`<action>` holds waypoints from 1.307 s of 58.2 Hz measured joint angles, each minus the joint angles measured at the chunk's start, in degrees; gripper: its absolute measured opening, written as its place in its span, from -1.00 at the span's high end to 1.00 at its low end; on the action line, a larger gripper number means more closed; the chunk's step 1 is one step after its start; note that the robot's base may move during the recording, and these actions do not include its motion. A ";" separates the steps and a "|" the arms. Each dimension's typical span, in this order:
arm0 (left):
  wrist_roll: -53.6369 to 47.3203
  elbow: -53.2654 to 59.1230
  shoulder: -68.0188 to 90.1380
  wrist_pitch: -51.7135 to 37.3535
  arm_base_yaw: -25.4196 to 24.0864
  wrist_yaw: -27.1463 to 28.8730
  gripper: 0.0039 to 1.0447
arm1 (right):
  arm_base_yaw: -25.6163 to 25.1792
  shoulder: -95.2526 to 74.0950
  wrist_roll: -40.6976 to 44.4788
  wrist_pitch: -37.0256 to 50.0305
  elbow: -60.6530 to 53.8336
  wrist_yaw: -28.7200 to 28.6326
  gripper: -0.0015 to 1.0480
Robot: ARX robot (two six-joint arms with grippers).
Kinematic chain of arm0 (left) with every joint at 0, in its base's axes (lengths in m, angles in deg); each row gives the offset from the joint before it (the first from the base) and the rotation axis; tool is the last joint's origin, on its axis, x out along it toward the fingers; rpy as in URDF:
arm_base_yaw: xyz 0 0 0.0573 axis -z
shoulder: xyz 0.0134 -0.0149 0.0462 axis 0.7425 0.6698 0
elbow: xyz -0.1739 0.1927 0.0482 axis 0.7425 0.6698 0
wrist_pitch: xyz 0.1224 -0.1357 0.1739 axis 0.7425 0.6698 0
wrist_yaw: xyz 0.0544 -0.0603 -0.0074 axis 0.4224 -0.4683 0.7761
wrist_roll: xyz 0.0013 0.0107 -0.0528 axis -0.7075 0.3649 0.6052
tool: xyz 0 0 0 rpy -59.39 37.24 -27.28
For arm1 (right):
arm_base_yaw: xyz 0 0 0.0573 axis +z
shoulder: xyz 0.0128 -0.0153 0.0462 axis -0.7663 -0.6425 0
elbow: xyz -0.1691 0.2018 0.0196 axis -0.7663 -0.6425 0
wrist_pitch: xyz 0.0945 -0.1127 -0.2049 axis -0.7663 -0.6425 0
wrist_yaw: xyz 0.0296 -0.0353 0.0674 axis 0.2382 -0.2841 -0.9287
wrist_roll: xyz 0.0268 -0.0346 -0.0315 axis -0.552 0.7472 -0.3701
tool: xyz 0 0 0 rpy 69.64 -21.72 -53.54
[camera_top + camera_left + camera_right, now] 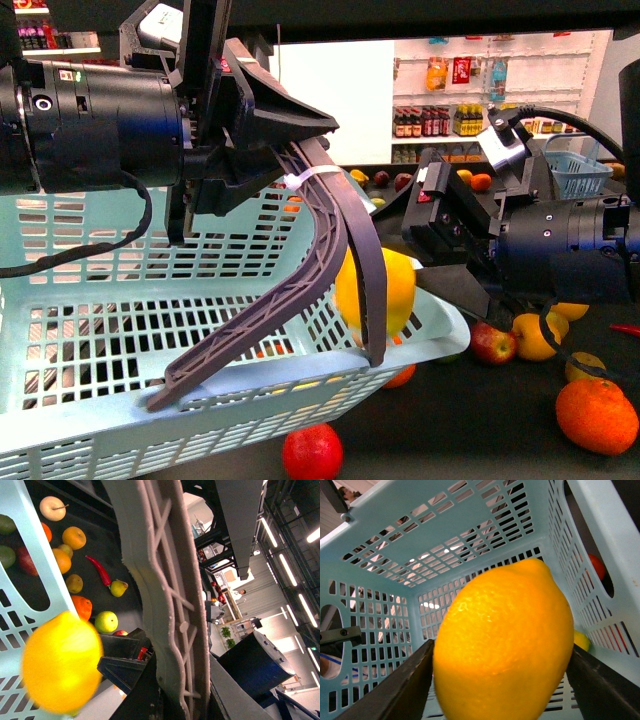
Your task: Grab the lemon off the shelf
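Two grippers are engaged, and you are seeing both in the front view. The left gripper [298,152] is clamping the top of the dark handle [335,250] of a pale blue basket [120,300], with its jaws pressed together on that handle. The basket is hanging tilted above the shelf [470,430].

The right gripper [501,652] is reaching in from the right side. Its two dark fingers [395,690] are pinching the lemon [505,625] from opposite sides, as the right wrist view is showing you, with the slotted inside of the basket filling the background. In the front view the lemon is sitting clear of the shelf at the basket corner nearest the right arm, partly hidden behind the handle, and its lower end is dipping behind the rim.

Loose fruit is lying on the dark tray below, including an orange [597,415] and a red apple [312,452]. In the left wrist view a red chili [100,570] is lying among it.
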State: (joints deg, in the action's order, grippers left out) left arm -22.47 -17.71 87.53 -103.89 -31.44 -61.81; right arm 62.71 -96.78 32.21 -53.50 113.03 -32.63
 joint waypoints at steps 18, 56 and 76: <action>0.13 0.00 0.22 0.07 0.00 0.28 0.79 | -0.92 0.61 6.69 -3.85 0.13 7.32 -0.86; 0.31 0.00 0.24 0.07 0.04 0.24 0.79 | -11.96 62.47 35.28 -35.30 -24.13 20.70 -0.86; 0.31 -0.02 0.24 0.07 0.09 0.02 0.79 | -12.61 93.88 35.78 -37.86 -40.48 29.22 0.13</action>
State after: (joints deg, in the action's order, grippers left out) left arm -22.17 -17.73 87.77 -103.83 -31.35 -61.79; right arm 50.10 -2.91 67.99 -91.35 72.55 -3.41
